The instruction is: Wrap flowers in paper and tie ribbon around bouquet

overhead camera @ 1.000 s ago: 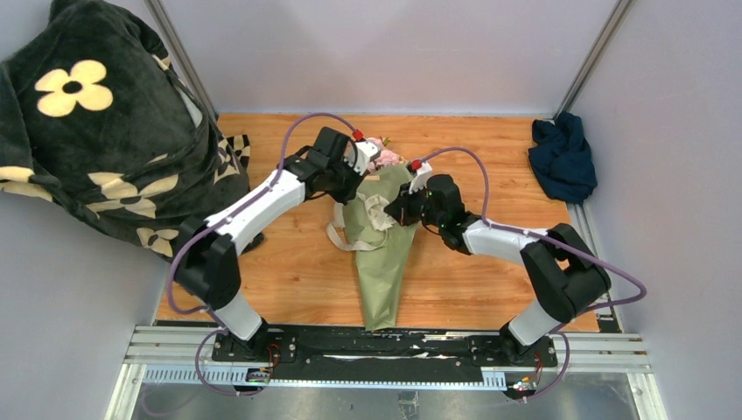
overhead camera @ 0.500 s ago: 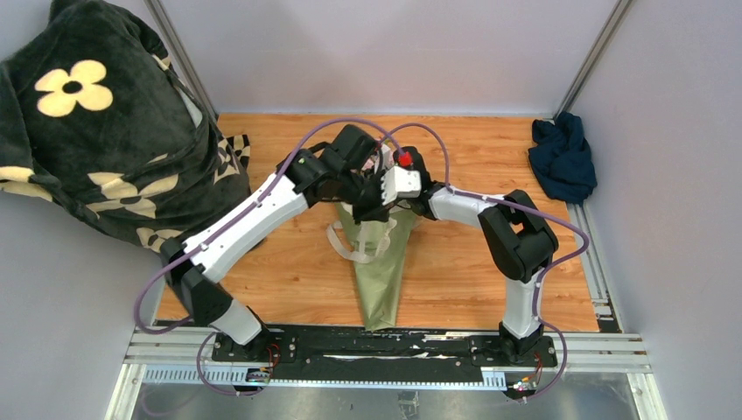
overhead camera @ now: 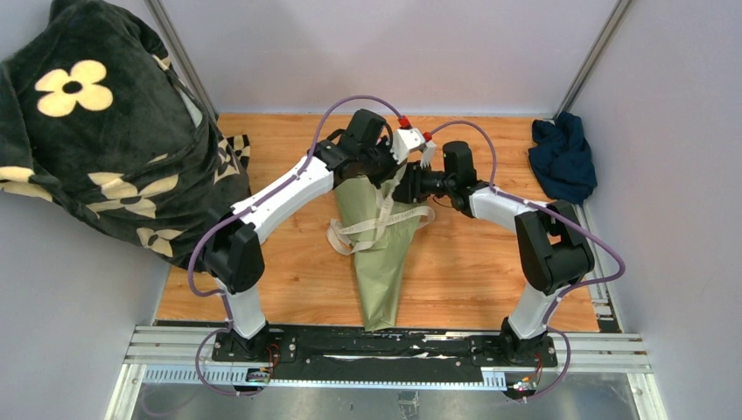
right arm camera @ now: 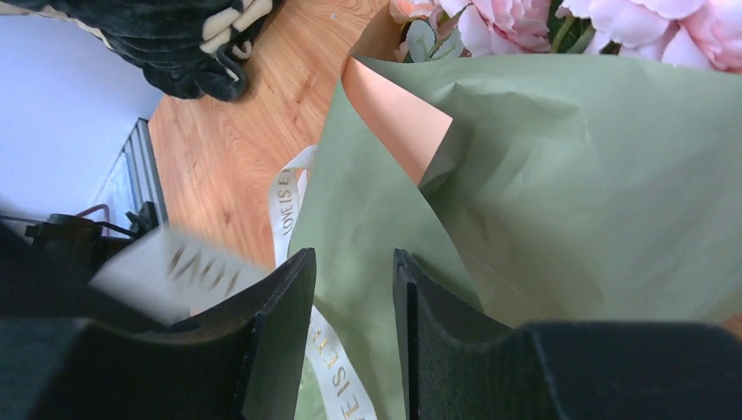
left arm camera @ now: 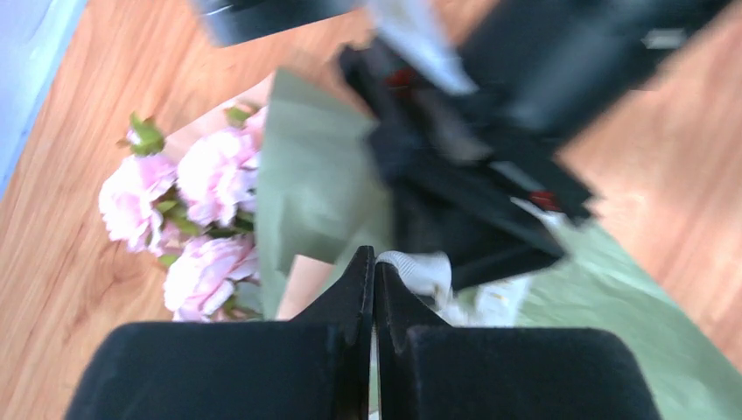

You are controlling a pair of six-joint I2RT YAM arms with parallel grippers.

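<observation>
At mid-cone, the right end effector (right arm camera: 354, 258) has just sprung its jaws apart, dropping the ribbon (right arm camera: 287, 206). The left end effector (left arm camera: 374, 262) stays pinched together, seemingly on a strand. The wrap looks crossed but the knot isn't tight yet. Overhead, loops lie across the bouquet (overhead camera: 378, 262) on the table (overhead camera: 472, 271). Only the wrist views show the flowers (left arm camera: 188, 219), which the arms hide from above.
</observation>
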